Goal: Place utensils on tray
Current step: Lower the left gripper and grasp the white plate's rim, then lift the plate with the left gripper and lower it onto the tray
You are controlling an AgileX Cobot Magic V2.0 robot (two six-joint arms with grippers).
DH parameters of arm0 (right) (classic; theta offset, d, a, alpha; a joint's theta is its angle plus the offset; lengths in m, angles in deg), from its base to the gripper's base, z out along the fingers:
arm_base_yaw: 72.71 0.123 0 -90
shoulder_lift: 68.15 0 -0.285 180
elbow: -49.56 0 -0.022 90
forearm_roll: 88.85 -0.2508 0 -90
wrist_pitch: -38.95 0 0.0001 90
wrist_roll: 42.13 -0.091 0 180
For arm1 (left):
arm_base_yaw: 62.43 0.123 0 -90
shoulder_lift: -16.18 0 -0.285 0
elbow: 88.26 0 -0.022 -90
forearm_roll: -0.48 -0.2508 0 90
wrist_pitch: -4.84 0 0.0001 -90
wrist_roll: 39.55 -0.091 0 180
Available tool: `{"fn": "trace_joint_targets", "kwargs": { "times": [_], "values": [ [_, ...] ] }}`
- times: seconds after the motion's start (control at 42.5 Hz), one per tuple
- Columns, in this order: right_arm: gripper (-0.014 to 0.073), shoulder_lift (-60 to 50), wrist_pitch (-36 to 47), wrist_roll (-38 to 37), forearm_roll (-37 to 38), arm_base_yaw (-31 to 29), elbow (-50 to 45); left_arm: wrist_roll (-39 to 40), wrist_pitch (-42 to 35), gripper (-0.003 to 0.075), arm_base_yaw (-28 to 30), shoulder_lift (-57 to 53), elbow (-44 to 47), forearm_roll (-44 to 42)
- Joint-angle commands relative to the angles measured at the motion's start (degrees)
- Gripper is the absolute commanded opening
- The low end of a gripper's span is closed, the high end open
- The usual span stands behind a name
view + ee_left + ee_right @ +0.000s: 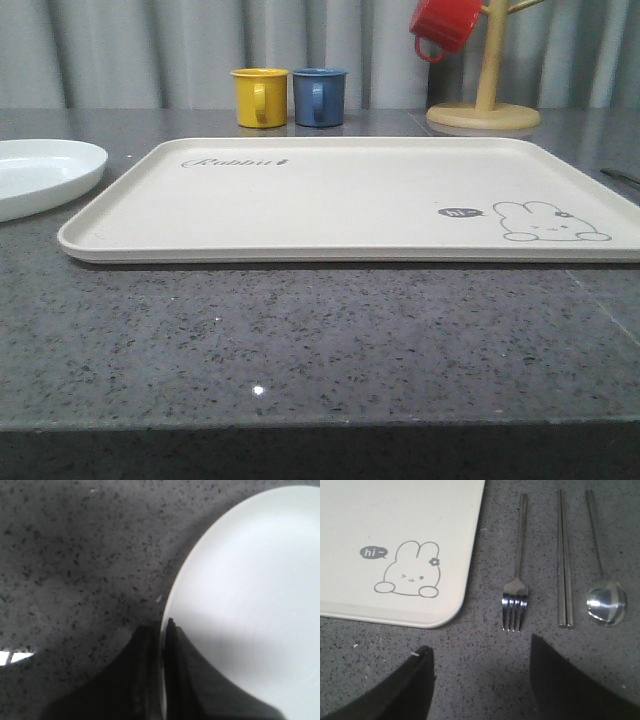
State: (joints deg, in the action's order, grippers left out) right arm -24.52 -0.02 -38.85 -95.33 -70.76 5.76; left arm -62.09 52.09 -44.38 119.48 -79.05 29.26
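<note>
While the tray [340,200] spans most of the front view's middle, bare speckled counter [300,340] stretches across the lower frame before its near rim. Script reading "Rabbit" sits at the tray's upper left; a rabbit drawing with a "hi~" bubble marks its right end. At the far left edge lies the plate [40,172], apart from the tray. Yellow mug [260,97], blue mug [319,96] and a red mug [445,24] on a wooden stand [484,100] line the top.

Left gripper [162,645] is pinched on the plate's rim. Right gripper [480,665] is spread wide above bare counter; fork [516,592], paired bars [564,560] and spoon [605,597] lie parallel, upper right of the frame, beside the tray corner.
</note>
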Motion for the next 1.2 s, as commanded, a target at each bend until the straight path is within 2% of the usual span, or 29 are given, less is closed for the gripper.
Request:
{"fn": "trace_joint_targets", "kwargs": {
  "times": [0.0, 0.212, 0.377, 0.541, 0.871, 1.036, 1.177],
  "values": [
    [0.0454, 0.39, 3.21, 0.07, 0.4, -0.15, 1.98, -0.19, -0.37, -0.002, -0.18, -1.84, -1.38, 2.78],
    [0.0454, 0.39, 3.21, 0.07, 0.4, -0.15, 1.98, -0.19, 2.96, -0.002, -0.18, -3.07, -3.96, 4.78],
    [0.0454, 0.39, 3.21, 0.07, 0.4, -0.15, 1.98, -0.19, 6.92, -0.002, -3.04, -4.25, -9.84, 6.45],
    [0.0454, 0.39, 3.21, 0.07, 0.4, -0.15, 1.98, -0.19, 7.84, -0.002, -9.46, -4.25, -13.61, 8.24],
    [0.0454, 0.39, 3.21, 0.07, 0.4, -0.15, 1.98, -0.19, 6.09, -0.002, -26.25, -2.2, -13.73, 8.21],
    [0.0454, 0.39, 3.21, 0.07, 0.4, -0.15, 1.98, -0.19, 3.12, -0.002, -30.74, 0.66, -13.73, 7.24],
    [0.0454, 0.39, 3.21, 0.07, 0.4, -0.15, 1.98, -0.19, 2.85, -0.0018, -31.89, 2.84, -13.73, 7.17]
  ]
}}
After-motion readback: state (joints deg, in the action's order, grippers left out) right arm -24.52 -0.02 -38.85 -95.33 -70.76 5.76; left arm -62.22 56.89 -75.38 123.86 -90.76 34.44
